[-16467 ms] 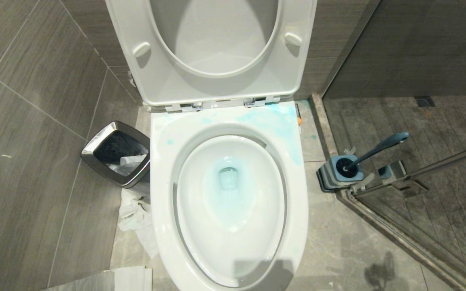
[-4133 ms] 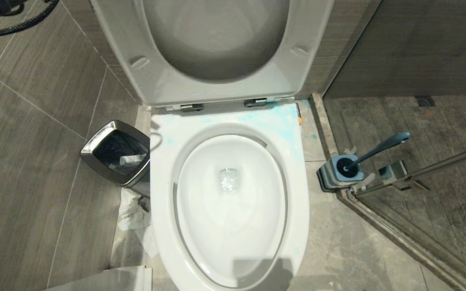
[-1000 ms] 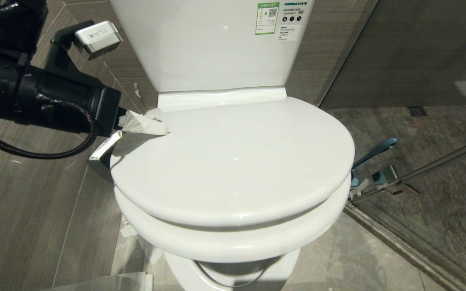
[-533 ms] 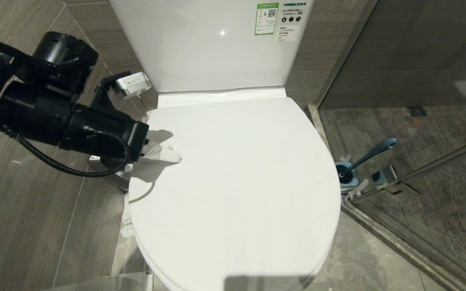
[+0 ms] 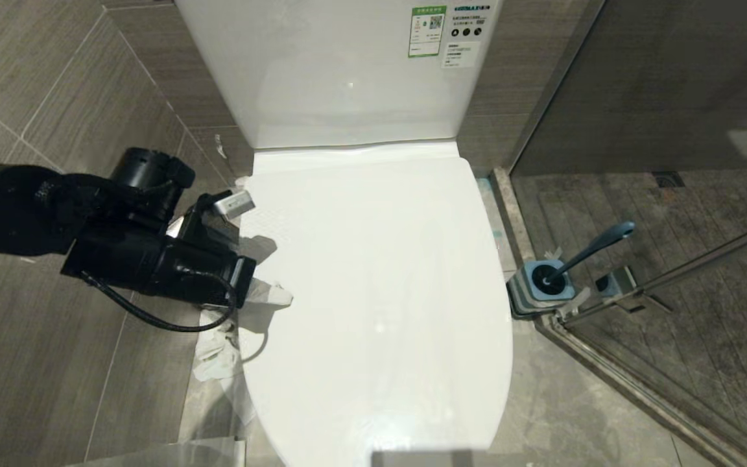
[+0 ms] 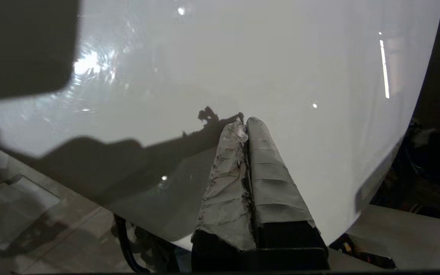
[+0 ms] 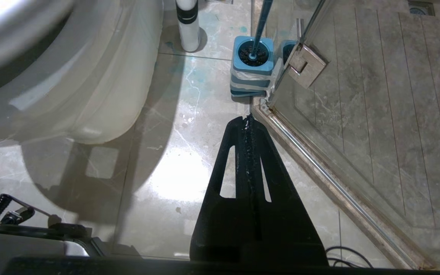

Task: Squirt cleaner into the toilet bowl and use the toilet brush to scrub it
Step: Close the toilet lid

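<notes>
In the head view I have the toilet's white lid point(image 5: 380, 279) nearly down over the toilet bowl, filling the middle of the frame from below the tank point(image 5: 341, 71) to the bottom edge, so the bowl's inside is hidden from me. My left gripper point(image 5: 276, 295) comes in from the left edge at mid-height, its paper-wrapped fingers point(image 6: 239, 168) pressed together with nothing between them, the tips just over the lid's left edge; in the left wrist view they point across the glossy lid, with their shadow on it beside them. I cannot tell whether they touch it. Crumpled white tissue point(image 5: 218, 347) lies on the floor below that gripper, left of the lid. The toilet brush point(image 5: 591, 250) stands at centre right of the head view in its blue-and-grey striped base point(image 5: 535, 292), handle leaning to the upper right, beside the corner of the glass shower door point(image 5: 685, 272). My right gripper point(image 7: 249, 120) hangs over the floor tiles, fingers closed and empty, pointing at that base near the top centre of the right wrist view. A white bottle-like cylinder with a dark band point(image 7: 188, 26) stands on the floor between the toilet and the brush base.
</notes>
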Available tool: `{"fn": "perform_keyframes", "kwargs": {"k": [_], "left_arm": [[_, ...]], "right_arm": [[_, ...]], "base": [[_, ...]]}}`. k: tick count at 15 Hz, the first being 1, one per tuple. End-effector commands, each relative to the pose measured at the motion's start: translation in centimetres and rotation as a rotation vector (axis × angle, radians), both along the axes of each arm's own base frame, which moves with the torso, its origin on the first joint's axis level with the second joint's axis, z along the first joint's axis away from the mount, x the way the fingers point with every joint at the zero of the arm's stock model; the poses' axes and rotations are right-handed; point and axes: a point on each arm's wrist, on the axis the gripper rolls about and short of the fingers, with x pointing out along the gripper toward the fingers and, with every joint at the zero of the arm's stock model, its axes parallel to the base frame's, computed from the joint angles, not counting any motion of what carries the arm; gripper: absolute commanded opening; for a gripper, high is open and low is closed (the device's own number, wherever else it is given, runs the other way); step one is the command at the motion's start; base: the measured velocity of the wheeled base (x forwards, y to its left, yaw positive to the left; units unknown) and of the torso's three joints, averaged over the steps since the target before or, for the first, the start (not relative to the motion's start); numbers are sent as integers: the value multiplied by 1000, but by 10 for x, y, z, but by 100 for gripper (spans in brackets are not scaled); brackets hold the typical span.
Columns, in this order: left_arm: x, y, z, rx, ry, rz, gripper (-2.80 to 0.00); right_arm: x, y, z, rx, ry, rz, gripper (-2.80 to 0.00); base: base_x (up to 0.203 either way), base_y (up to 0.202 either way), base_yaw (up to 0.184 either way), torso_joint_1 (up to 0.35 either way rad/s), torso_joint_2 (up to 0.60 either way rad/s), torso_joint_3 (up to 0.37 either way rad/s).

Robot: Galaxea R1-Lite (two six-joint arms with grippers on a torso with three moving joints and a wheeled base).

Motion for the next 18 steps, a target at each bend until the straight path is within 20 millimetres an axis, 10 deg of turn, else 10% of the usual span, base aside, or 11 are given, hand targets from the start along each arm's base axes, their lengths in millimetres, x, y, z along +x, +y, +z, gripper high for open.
{"fn": "perform_keyframes", "kwargs": {"k": [1, 8, 18], "left_arm": [[9, 2, -27, 10, 41, 13, -280], [9, 5, -32, -1, -5, 23, -280], [-43, 33, 111, 51, -315, 374, -280]], "right_arm": [[0, 0, 0, -1, 0, 0, -280], [0, 0, 0, -1, 0, 0, -280], [0, 0, 0, -1, 0, 0, -280]], "base": [[0, 0, 0, 0, 0, 0], [0, 0, 0, 0, 0, 0], [0, 0, 0, 0, 0, 0]]}}
